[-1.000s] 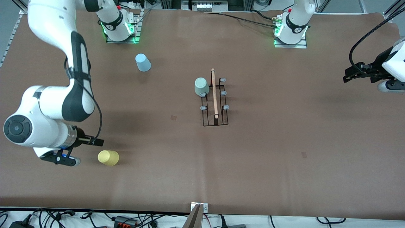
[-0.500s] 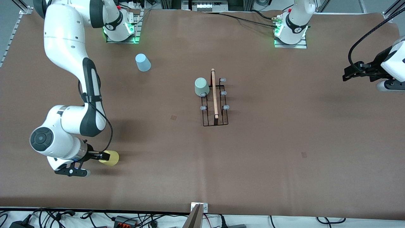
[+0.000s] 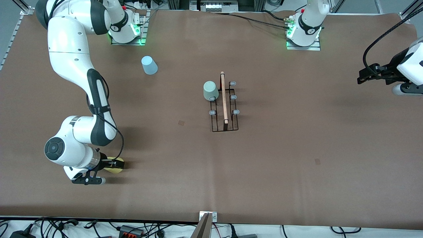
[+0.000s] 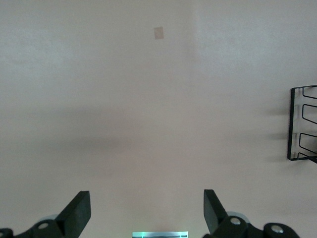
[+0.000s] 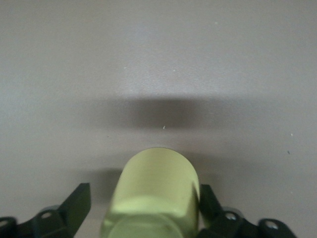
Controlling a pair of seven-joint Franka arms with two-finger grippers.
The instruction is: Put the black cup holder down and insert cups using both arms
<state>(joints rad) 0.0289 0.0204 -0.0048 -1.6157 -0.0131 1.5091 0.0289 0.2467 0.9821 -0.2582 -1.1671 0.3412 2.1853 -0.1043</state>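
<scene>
The black cup holder (image 3: 224,106), a thin wire rack with a rectangular base, a light wooden rod handle and pale blue-tipped prongs, stands near the middle of the matte brown bench (image 3: 281,172). A pale green cup (image 3: 210,90), smooth plastic and handleless, sits upside down on one of its prongs at the end toward the robots' bases. A light blue cup (image 3: 149,65) of the same tapered shape rests on the bench near the right arm's base, well apart from the rack. The yellow cup (image 3: 116,164) stands upside down toward the bench's camera-side edge at the right arm's end. The right gripper (image 3: 106,165) is down at this cup, its black fingers (image 5: 74,208) spread on either side of the rounded yellow wall (image 5: 154,196), not visibly pressing it. The left gripper (image 3: 363,76) waits over the bench's edge at the left arm's end, its fingers (image 4: 77,213) spread wide with only bare bench between them; a corner of the wire rack (image 4: 302,124) shows in the left wrist view.
</scene>
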